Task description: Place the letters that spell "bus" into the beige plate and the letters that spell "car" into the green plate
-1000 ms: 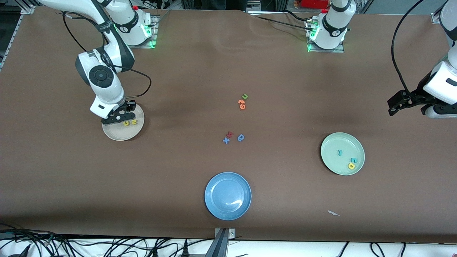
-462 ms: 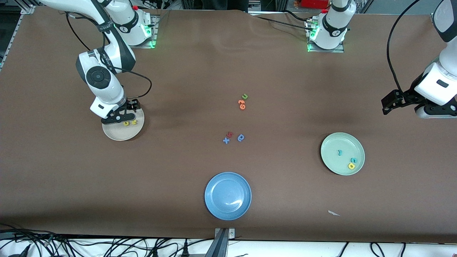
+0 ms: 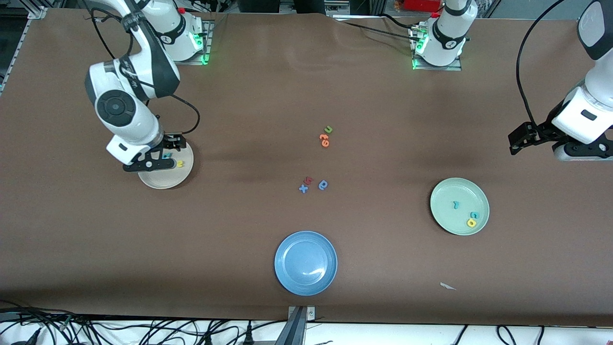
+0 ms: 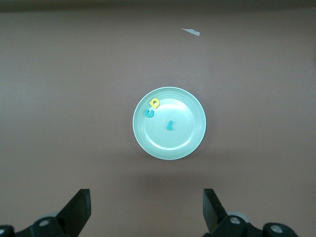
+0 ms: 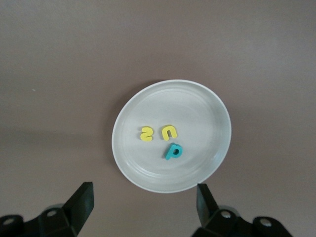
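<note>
Both claws are wide open and hold nothing, the right claw [image 3: 160, 160] over the beige plate [image 5: 207, 98] with b, u, s inside (the green plate [image 4: 192, 143] on the left arm's side of the desk has c, a, r), so a low swing could bump a plate.

Table cover [image 3: 249, 96]: matt brown, cloth-like, slightly wrinkled. Blue plate [image 3: 287, 268]: glossy, shows glare. Beige plate [image 5: 207, 108] and green plate [image 4: 190, 133]: smooth, semi-gloss. Letters: matt foam look.

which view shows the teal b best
The right wrist view: the teal b lies unobstructed in the beige plate beside the yellow u. In the front view it is mostly hidden under the right end effector. The left wrist view misses it.
</note>
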You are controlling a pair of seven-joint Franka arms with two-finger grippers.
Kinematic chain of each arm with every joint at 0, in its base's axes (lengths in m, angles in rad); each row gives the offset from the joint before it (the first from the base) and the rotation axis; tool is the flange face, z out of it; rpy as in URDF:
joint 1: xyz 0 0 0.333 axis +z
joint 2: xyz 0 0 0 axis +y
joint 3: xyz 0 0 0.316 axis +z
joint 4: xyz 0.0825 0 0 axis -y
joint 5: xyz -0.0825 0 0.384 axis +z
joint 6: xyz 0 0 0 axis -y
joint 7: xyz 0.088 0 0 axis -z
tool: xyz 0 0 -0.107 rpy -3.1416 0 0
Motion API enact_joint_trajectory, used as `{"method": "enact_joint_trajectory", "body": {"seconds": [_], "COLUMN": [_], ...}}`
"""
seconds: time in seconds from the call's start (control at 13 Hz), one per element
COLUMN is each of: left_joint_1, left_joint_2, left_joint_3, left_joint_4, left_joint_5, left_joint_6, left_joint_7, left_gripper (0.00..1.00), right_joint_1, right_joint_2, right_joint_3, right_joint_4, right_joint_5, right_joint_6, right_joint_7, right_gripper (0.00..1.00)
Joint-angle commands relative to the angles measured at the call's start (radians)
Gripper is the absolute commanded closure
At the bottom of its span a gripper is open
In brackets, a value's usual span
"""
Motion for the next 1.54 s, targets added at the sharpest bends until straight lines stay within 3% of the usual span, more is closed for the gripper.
{"method": "enact_joint_trajectory", "body": {"seconds": [0.0,0.23,0.46,0.62,0.92,1.0,1.46], "left_joint_1": [0.003,0.006,0.005,0.008,0.006,0.005,0.008], "left_joint_2": [-0.004,-0.004,-0.004,-0.004,-0.004,-0.004,-0.004], "left_joint_3": [-0.001,-0.001,-0.001,-0.001,-0.001,-0.001,-0.001], "left_joint_4": [0.005,0.005,0.005,0.005,0.005,0.005,0.005], "left_joint_5": [-0.015,-0.015,-0.015,-0.015,-0.015,-0.015,-0.019], "left_joint_6": [-0.011,-0.011,-0.011,-0.011,-0.011,-0.011,-0.011], "left_joint_7": [-0.004,-0.004,-0.004,-0.004,-0.004,-0.004,-0.003], "left_gripper": [0.00,0.00,0.00,0.00,0.00,0.00,0.00], "right_joint_1": [0.000,0.000,0.011,0.088,0.180,0.186,0.185], "right_joint_2": [0.003,0.003,-0.001,-0.024,-0.107,-0.118,-0.112], "right_joint_3": [-0.005,-0.039,-0.175,-0.308,-0.442,-0.455,-0.461], "right_joint_4": [0.124,0.283,0.379,0.402,0.397,0.393,0.397], "right_joint_5": [0.089,0.129,0.218,0.228,0.257,0.258,0.258], "right_joint_6": [-0.117,-0.281,-0.383,-0.406,-0.418,-0.421,-0.452], "right_joint_7": [-0.076,-0.173,-0.337,-0.417,-0.431,-0.431,-0.448], "right_gripper": [0.06,0.06,0.06,0.06,0.06,0.01,0.00]}}
